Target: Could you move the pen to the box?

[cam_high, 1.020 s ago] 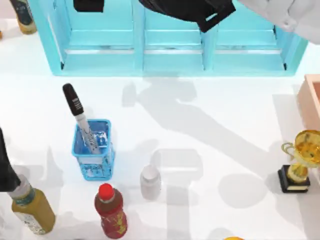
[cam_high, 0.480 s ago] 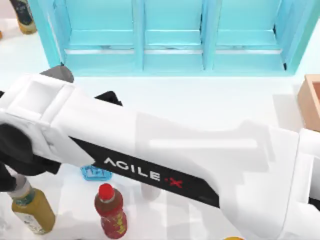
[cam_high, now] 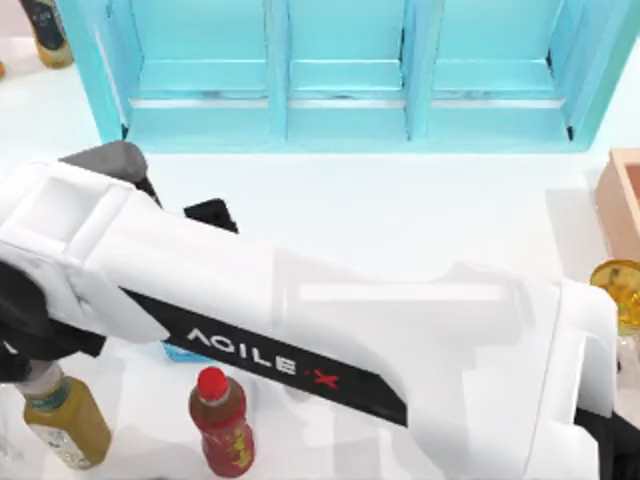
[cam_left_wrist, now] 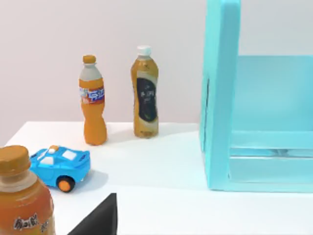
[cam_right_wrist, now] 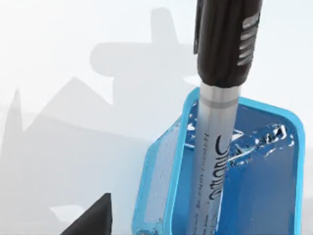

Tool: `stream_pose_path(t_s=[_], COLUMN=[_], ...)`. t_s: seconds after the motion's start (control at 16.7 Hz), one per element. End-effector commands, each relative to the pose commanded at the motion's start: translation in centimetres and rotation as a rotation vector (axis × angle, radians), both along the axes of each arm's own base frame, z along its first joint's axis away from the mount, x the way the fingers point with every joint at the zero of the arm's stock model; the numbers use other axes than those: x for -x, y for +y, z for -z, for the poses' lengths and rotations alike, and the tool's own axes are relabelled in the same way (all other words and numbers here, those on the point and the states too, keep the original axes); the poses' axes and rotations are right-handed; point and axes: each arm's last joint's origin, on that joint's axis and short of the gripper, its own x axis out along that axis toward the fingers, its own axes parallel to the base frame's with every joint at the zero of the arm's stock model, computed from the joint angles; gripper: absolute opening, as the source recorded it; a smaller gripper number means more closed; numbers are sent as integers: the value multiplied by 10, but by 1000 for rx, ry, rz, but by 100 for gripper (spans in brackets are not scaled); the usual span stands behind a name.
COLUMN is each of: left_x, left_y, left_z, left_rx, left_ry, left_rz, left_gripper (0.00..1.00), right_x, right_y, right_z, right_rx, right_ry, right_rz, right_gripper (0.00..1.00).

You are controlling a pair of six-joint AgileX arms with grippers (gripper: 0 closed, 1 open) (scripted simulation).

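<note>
The pen [cam_right_wrist: 215, 161] stands upright in a small translucent blue basket [cam_right_wrist: 274, 186], its black cap [cam_right_wrist: 227, 39] well above the rim. My right arm [cam_high: 330, 340] stretches across the table from the lower right. My right gripper [cam_high: 175, 195] hangs over the basket at the left, open and empty, with one dark fingertip [cam_right_wrist: 93, 218] off to the side of the pen. From above, the arm hides the pen and all but a sliver of the basket [cam_high: 185, 352]. The pinkish-tan box [cam_high: 625, 200] shows in part at the right edge.
A turquoise shelf unit [cam_high: 340, 70] spans the back. A red-capped bottle [cam_high: 222, 420] and a yellow bottle [cam_high: 65, 425] stand at the front left, a gold trophy [cam_high: 620, 290] under the box. My left arm [cam_high: 8, 345] is parked at the left edge. Beyond it are two bottles [cam_left_wrist: 144, 93] and a blue toy car [cam_left_wrist: 61, 164].
My right arm has swung in from the back and reached across the table to the basket. It now covers the pen from above. The pen and basket have not moved.
</note>
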Motion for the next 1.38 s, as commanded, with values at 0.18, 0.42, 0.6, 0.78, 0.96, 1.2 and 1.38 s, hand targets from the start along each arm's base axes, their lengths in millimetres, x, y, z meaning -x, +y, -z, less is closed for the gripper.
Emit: stream_pose_path(t_s=[0.18,0.42,0.6,0.78,0.96,1.2,1.38], left_x=[0,0,0,0,0,0,0], left_y=[0,0,0,0,0,0,0], left_z=[0,0,0,0,0,0,0], left_rx=[0,0,0,0,0,0,0], left_ry=[0,0,0,0,0,0,0], left_rz=[0,0,0,0,0,0,0], left_gripper=[100,100,100,100,100,100,100], right_x=[-4,-16,-35,-53,-65,-67,-67], right_y=[-4,-6,-6,-5,-5,-5,-5], right_z=[-3,0,20,48,71,74,74], right_rx=[2,-2,0,0,0,0,0], right_ry=[1,-1,0,0,0,0,0], right_rz=[9,2,0,0,0,0,0], right_gripper=[100,100,100,100,100,100,85])
